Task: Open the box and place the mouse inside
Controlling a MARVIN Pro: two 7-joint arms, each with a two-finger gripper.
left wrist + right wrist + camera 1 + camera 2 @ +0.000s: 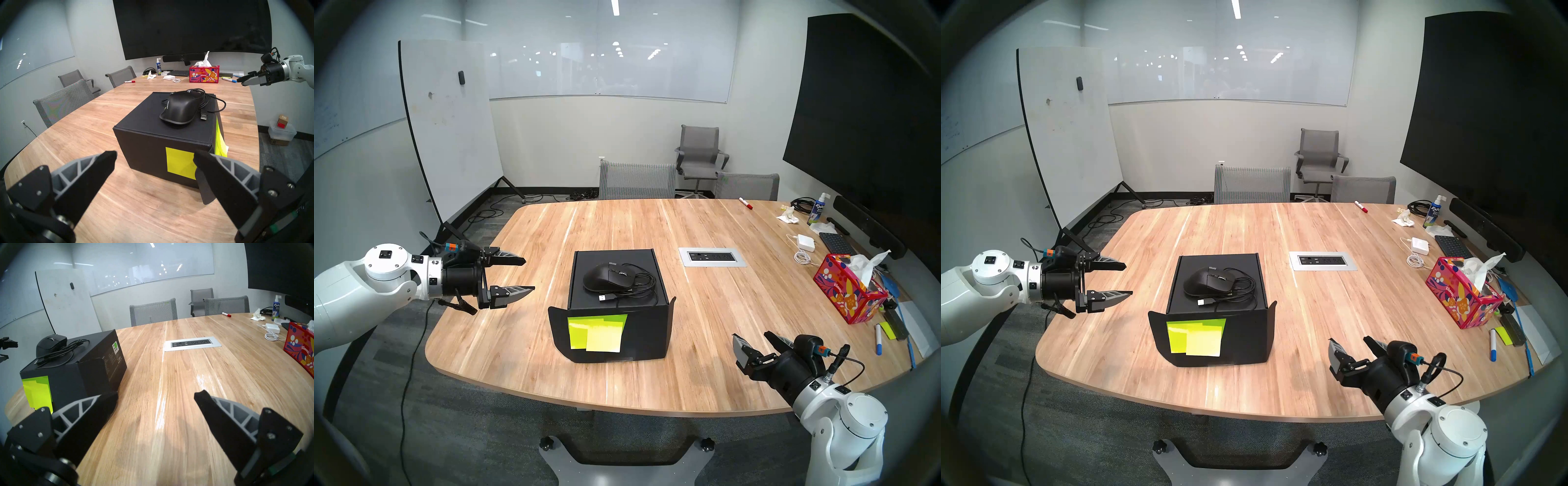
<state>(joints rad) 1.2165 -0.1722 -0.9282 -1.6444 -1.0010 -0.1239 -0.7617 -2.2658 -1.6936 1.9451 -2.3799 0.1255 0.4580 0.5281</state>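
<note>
Box: the black box [616, 325] stands closed near our surface's [704, 356] front edge.
Mouse: the mouse [608, 276] lies atop it, cable coiled.
Claws: our left claw [529, 275] and right claw [752, 335] hang released, empty.
Around: tissue box [848, 292], charger [806, 242] along the right edge.

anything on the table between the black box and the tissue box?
Only the flush power outlet panel, set toward the far side; otherwise bare wood between box and tissue box, in the head view.

Head pair looks down on the table [704, 339] — wrist views cross low over the box [153, 144].
</note>
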